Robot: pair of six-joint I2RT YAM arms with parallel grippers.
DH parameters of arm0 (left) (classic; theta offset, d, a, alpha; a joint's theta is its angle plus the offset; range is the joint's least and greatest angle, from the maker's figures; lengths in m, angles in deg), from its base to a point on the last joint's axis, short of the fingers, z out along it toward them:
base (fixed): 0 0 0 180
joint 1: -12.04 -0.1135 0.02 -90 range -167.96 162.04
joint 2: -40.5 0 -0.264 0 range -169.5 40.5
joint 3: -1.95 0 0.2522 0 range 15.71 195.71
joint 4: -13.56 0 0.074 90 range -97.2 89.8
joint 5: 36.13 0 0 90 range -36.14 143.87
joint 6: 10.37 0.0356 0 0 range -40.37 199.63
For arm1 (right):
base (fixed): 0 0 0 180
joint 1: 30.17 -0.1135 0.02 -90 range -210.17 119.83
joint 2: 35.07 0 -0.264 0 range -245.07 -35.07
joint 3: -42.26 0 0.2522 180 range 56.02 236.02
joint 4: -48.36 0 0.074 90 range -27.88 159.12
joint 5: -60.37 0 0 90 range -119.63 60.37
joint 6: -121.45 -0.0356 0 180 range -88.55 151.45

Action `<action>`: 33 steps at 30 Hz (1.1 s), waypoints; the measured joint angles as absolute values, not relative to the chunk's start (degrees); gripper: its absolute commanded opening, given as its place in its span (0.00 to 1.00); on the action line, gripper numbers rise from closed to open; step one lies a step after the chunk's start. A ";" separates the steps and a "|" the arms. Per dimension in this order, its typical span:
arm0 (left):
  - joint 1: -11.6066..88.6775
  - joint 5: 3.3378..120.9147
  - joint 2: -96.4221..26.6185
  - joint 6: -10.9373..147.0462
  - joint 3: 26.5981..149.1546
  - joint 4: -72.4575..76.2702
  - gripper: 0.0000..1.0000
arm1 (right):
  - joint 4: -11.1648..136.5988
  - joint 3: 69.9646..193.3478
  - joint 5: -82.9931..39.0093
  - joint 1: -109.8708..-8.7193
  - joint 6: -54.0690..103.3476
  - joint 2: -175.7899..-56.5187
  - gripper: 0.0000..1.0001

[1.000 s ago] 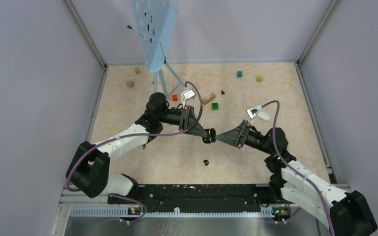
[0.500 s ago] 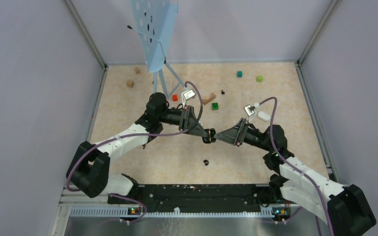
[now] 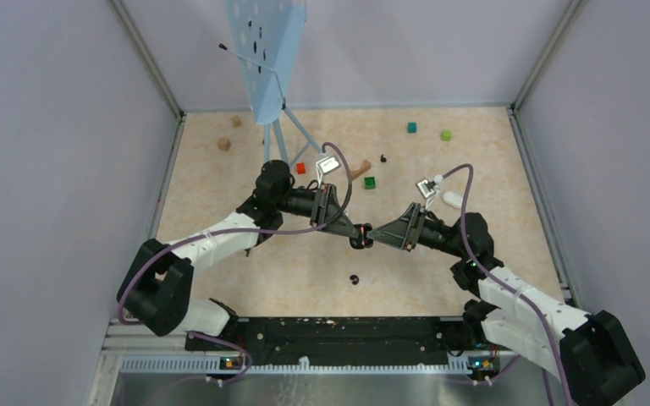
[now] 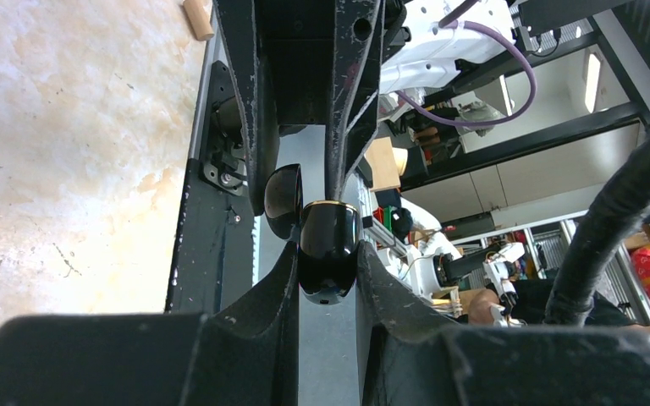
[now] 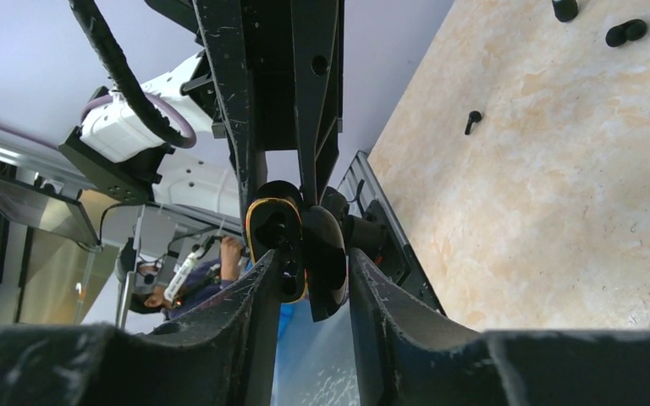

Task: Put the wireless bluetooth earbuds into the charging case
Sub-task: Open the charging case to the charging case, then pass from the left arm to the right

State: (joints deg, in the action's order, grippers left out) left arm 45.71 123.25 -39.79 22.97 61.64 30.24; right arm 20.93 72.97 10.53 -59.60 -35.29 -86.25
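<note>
Both grippers meet above the middle of the table. My left gripper (image 3: 356, 236) (image 4: 326, 258) is shut on the glossy black charging case (image 4: 328, 254), which has a gold rim. Its lid (image 4: 282, 200) hangs open beside it. My right gripper (image 3: 372, 236) (image 5: 307, 262) comes from the opposite side. Its fingers press on the case (image 5: 274, 237) and the lid (image 5: 328, 258). One black earbud (image 3: 355, 278) lies on the table below the grippers, and another small black bud (image 3: 383, 157) lies further back. More black pieces (image 5: 625, 32) show in the right wrist view.
A white rounded object (image 3: 453, 200) lies just behind the right arm's wrist. Green cubes (image 3: 370, 182) (image 3: 446, 134), a teal cube (image 3: 411, 127), a red cube (image 3: 300, 167) and wooden blocks (image 3: 223, 144) are scattered at the back. A blue stand (image 3: 267, 59) rises at the back left.
My right gripper has slid left onto the case and its jaws have narrowed from wide open onto it. The left gripper has kept its hold, shifting only slightly.
</note>
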 measured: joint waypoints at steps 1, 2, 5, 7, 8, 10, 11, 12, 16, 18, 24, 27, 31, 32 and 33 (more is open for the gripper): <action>45.75 123.25 -39.79 22.97 61.64 30.26 0.00 | 20.93 72.97 10.64 -59.60 -35.26 -86.27 0.32; 45.84 123.23 -39.79 22.97 61.64 30.26 0.00 | 20.87 72.97 10.81 -59.60 -35.26 -86.36 0.32; 45.88 123.25 -39.79 22.97 61.64 30.26 0.00 | 20.63 72.99 11.05 -59.60 -35.24 -87.02 0.33; 45.90 123.25 -39.79 22.97 61.64 30.26 0.00 | 20.58 72.99 11.21 -59.60 -35.24 -87.32 0.34; 45.90 123.23 -39.79 22.97 61.64 30.26 0.00 | 20.58 72.99 11.27 -59.60 -35.24 -87.37 0.34; 45.95 123.23 -39.79 22.97 61.64 30.26 0.00 | 20.54 72.99 11.47 -59.60 -35.24 -87.39 0.30; 45.95 123.23 -39.79 22.97 61.64 30.26 0.00 | 20.54 72.99 11.64 -59.60 -35.26 -87.41 0.27; 45.95 123.21 -39.79 22.97 61.64 30.26 0.00 | 20.47 72.99 11.71 -59.60 -35.31 -87.50 0.24; 45.95 123.27 -39.79 22.75 61.64 30.35 0.00 | 20.12 72.99 11.80 -59.60 -35.46 -88.00 0.08; 46.03 123.27 -39.79 22.55 61.64 30.37 0.00 | 20.17 72.99 11.78 -59.60 -35.24 -88.15 0.00; 46.10 123.21 -39.79 23.23 61.77 29.52 0.52 | 21.22 73.02 11.64 -59.55 -34.59 -88.07 0.00; 46.01 122.62 -39.81 28.17 63.34 23.35 0.84 | 24.32 73.52 11.38 -59.51 -34.02 -87.56 0.00; 45.34 120.06 -40.01 37.24 68.07 9.65 0.96 | 35.49 78.55 8.89 -59.51 -30.72 -85.97 0.00; 45.05 118.88 -39.98 39.63 69.25 6.02 0.97 | 38.48 79.88 7.91 -59.51 -29.76 -85.46 0.00; 44.77 117.76 -39.85 41.31 69.99 3.35 0.98 | 41.37 81.12 6.57 -59.51 -28.88 -84.81 0.00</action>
State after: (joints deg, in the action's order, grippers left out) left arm 44.77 117.76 -39.85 41.31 69.99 3.35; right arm 41.37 81.12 6.57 -59.51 -28.88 -84.81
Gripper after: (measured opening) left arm 0.943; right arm 0.049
